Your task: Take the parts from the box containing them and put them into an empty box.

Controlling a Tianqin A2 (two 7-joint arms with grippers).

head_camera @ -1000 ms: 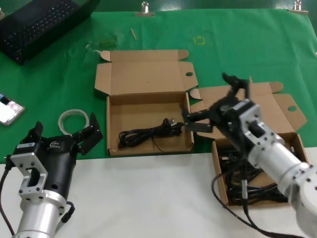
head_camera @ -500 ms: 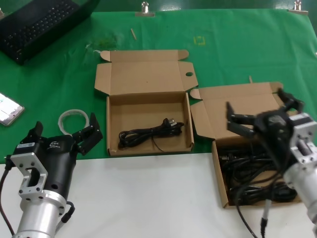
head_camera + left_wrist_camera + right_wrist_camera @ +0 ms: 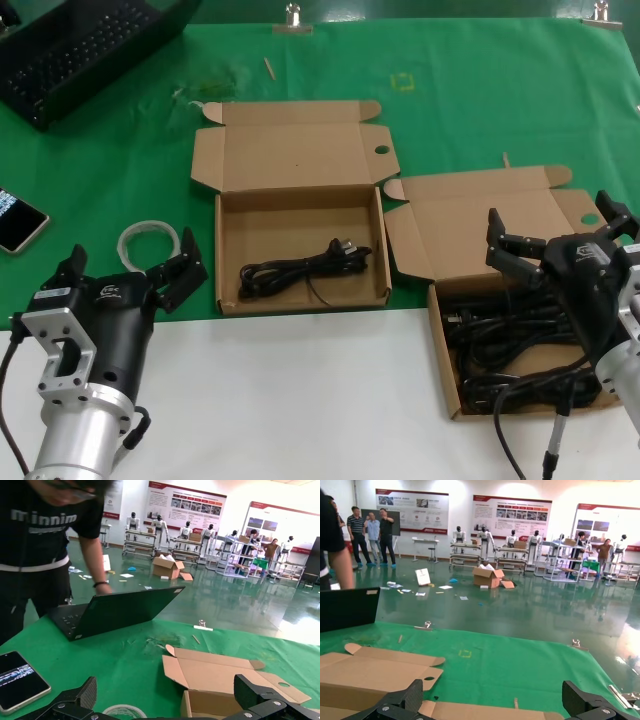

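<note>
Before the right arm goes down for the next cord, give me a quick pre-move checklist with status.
1. Right gripper jaws open and holding nothing: ok.
2. Right gripper over the right box: ok.
3. Cords left in that box to pick: ok, a tangled pile.
4. One single cord separable from the pile: cannot tell.
5. Left box has room, one cord inside: ok.
6. Left gripper parked near the table's near edge, away from both boxes: ok.

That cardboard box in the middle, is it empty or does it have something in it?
Not empty. The middle box, lid folded back, holds one black cord bundle on its floor. The right-hand box holds a heap of cords.
</note>
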